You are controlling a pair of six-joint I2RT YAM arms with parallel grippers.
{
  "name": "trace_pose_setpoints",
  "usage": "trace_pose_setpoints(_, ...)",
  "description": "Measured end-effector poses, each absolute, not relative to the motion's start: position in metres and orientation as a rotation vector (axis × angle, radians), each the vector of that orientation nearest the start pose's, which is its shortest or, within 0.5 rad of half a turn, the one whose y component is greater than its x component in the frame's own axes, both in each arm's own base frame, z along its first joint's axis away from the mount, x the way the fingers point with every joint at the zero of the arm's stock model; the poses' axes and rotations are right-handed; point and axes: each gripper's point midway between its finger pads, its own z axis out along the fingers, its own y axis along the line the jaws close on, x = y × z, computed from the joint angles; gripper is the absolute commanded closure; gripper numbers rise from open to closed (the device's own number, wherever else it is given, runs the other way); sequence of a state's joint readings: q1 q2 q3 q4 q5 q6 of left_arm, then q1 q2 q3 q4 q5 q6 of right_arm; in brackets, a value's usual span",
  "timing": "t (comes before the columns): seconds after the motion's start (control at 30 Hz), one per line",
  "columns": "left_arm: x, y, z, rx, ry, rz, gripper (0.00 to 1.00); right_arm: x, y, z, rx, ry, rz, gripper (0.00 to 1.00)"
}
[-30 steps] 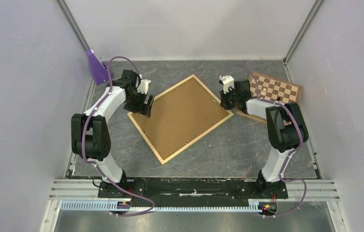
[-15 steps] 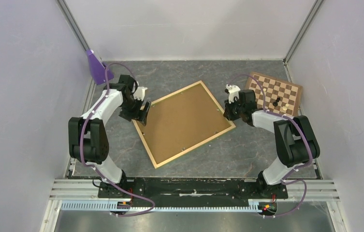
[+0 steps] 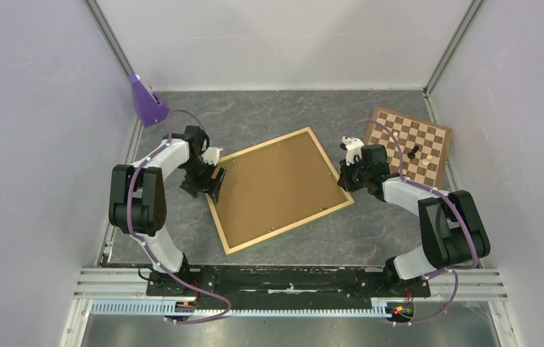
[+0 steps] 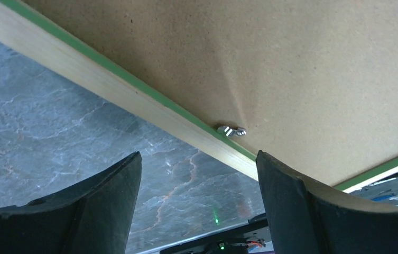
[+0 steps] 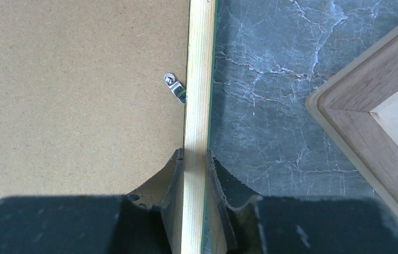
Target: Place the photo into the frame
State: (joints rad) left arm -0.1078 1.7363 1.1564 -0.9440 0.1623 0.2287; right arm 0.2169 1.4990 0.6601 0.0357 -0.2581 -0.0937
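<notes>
Here, grey marbled tabletop (image 3: pixel 283 108) beneath frame (image 3: pixel 265 144), between 3 pale walls (image 3: pixel 30 144)

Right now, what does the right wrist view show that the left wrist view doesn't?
Only the right wrist view: the right gripper shut on the pale wooden rail of the frame, and a corner of the chessboard beside it. Only the left wrist view: the left gripper open, gripping nothing. Both: the frame's rail, the brown hardboard panel inside it, a metal retaining clip and the grey marbled table.
</notes>
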Motion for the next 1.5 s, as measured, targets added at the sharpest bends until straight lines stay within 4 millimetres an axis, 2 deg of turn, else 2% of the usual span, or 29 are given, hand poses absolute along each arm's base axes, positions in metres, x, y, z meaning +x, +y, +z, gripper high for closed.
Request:
trace_pose_setpoints(0.13,0.272,-0.048,0.029,0.52,3.042,-0.242,0.18,0.33,0.115,0.03,-0.49,2.32,0.369,0.86)
trace_pose_setpoints(0.43,0.285,-0.047,0.02,0.491,3.017,-0.206,0.2,0.329,0.115,0.03,-0.491,2.317,0.37,0.86)
trace_pose_setpoints(0.97,0.289,-0.042,0.019,0.462,3.024,-0.197,0.21,0.328,0.116,0.03,-0.494,2.315,0.374,0.86)
trace_pose_setpoints(1.5,0.287,-0.047,0.02,0.452,3.019,-0.253,0.56,0.326,0.117,0.03,-0.498,2.315,0.384,0.86)
